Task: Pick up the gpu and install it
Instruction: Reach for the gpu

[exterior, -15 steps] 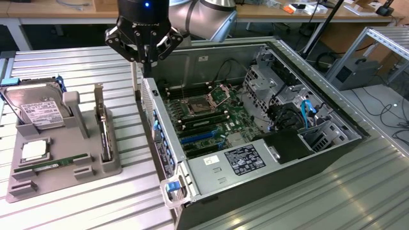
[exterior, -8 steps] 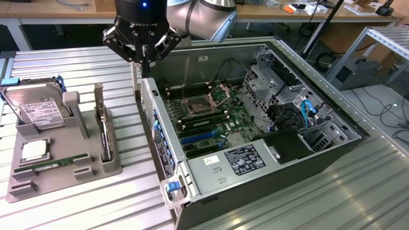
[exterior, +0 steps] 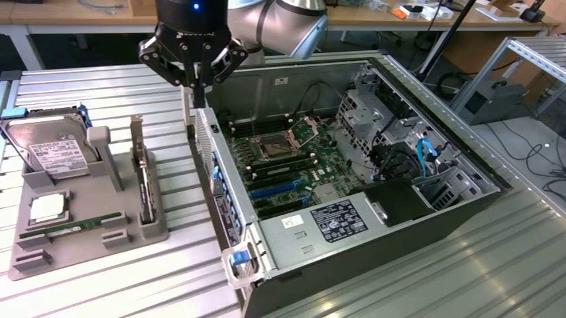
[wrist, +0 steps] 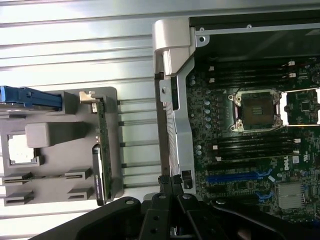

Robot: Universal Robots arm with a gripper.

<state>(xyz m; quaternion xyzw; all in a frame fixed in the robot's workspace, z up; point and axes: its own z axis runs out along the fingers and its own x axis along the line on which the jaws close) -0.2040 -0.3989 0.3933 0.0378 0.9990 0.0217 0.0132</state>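
The gpu [exterior: 142, 173] stands on its long edge in a slot of the grey holder [exterior: 89, 248], its silver bracket at the far end. In the wrist view the gpu [wrist: 102, 150] is a thin green strip with a dark cooler in the same holder [wrist: 50, 192]. My gripper [exterior: 200, 99] hangs shut and empty above the rear wall of the open computer case [exterior: 208, 142], to the exterior view's right of the gpu and apart from it. Seen from the wrist, the gripper [wrist: 171, 189] has its closed fingers over that case wall [wrist: 175, 120].
The holder also carries a silver hard drive [exterior: 53, 156], a processor [exterior: 49, 209] and a memory stick [exterior: 71, 228]. Inside the case lies the motherboard [exterior: 283, 149] with an open socket [wrist: 255, 110] and blue slots [exterior: 274, 191]. Drive cages and cables [exterior: 415, 159] fill the case's far side.
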